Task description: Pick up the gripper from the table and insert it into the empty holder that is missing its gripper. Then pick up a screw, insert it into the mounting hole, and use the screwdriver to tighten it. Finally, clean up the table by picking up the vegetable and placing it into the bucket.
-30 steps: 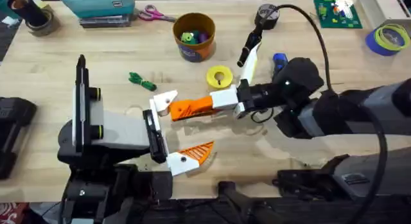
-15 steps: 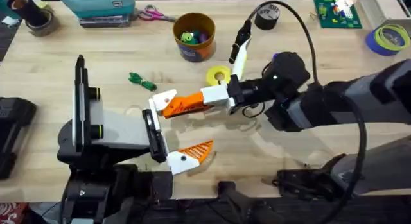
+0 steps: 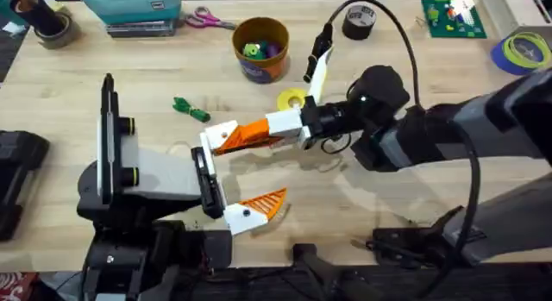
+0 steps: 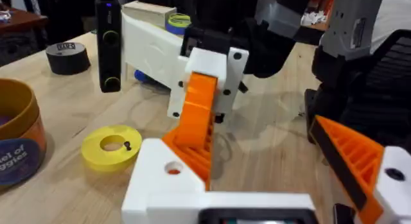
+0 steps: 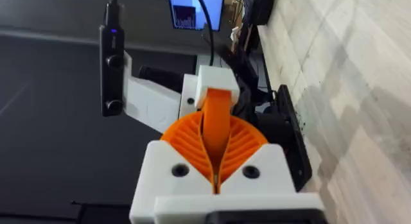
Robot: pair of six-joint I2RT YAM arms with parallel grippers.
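Insertion underway: right gripper [image 3: 259, 134], clamped on the wedge [image 3: 246, 137], presses it against the holder [image 3: 221, 134]; next, seat it squarely.

— What's around my rig?
— I see a light wooden table [image 3: 103, 85] with plank seams, a dark floor [image 3: 17, 42] past its left edge, a lit screen [image 5: 196, 11] behind

Black-and-grey arms [image 3: 448, 137] — white jaws, orange ribbed pads [image 3: 263, 203] — trailing black cables [image 3: 414, 42].
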